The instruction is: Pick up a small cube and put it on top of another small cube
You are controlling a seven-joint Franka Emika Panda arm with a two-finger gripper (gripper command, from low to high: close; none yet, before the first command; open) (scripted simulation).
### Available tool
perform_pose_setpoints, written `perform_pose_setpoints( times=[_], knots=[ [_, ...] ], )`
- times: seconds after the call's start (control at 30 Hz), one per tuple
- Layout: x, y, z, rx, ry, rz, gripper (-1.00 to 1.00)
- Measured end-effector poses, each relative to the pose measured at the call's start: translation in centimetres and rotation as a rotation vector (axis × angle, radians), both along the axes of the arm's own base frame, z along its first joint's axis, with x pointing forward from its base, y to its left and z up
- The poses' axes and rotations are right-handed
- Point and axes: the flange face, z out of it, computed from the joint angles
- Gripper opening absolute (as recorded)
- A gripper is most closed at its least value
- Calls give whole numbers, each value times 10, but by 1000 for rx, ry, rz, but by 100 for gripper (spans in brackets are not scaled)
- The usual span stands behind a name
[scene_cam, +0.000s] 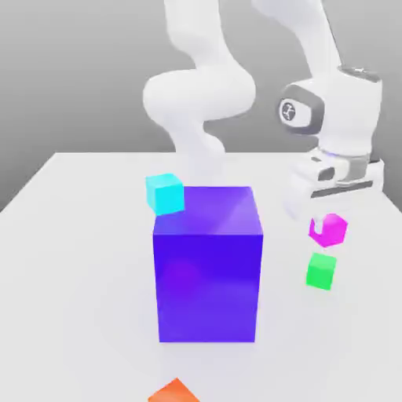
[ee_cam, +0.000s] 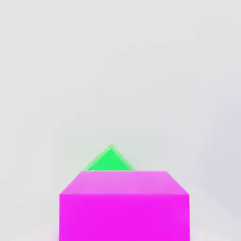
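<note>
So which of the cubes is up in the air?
The pink cube, held in the end effector just above the green cube. The cyan and orange ones aren't held.

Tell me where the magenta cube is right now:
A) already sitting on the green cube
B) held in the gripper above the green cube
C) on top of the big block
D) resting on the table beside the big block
B: the magenta cube hangs in the gripper, apart from the green cube just below it.
</note>
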Motion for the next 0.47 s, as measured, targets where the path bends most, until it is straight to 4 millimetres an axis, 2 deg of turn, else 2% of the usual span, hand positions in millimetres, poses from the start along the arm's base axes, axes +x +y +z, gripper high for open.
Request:
perform_pose_setpoints(
  times=[0.2, 0.4, 0.43, 0.47],
  knots=[
    [1, 1, -21, 1, -5, 2, -100],
    [-6, 1, -48, 24, 13, 10, -100],
    [-8, 1, -52, 28, 18, 11, 100],
    [-7, -1, -52, 28, 17, 5, 100]
  ],
)
